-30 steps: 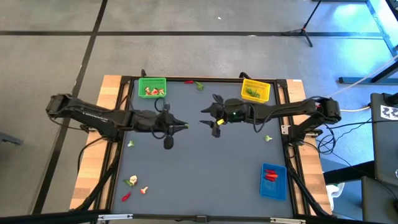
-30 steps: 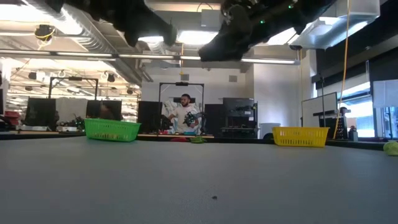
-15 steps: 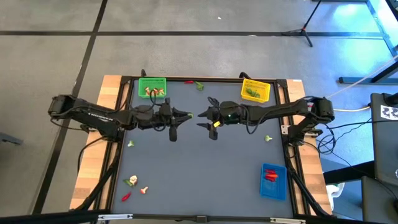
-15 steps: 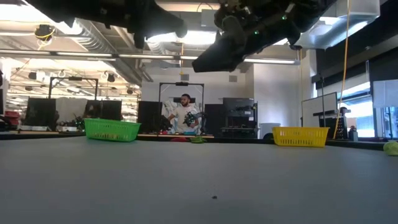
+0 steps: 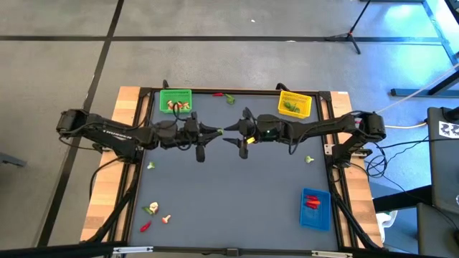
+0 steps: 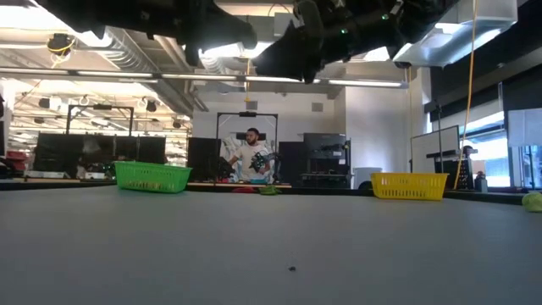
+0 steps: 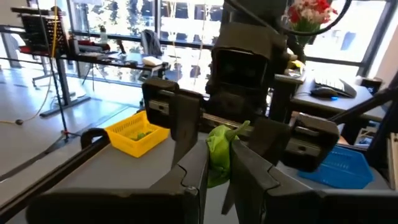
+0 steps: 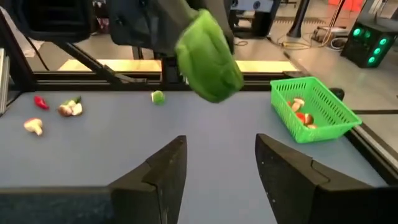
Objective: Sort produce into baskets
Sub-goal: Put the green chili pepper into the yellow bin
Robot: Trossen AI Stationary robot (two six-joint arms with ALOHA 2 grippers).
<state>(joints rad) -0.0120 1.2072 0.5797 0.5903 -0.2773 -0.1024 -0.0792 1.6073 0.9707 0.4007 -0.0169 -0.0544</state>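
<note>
My left gripper is shut on a small green leafy piece, high over the middle of the table. My right gripper faces it, open. Its two fingers stop just short of the piece without touching it. The piece also shows in the right wrist view, beyond my right fingertips. The green basket and the yellow basket stand at the far edge. The blue basket stands near right with red pieces in it. My left gripper pinches the green piece's middle between its two fingers. The fingers lie about level and point toward the table's right. The piece sticks out past the fingertips, lifted clear of the table.
Loose produce lies near left: a mushroom piece, a red piece and a green-and-white piece. Small green pieces lie at left and at right. Two more pieces lie at the far edge between the baskets.
My left gripper has carried the green piece toward the far edge and a little right, toward my right gripper. My right gripper has gone left toward it, staying open. The two now face each other closely.
</note>
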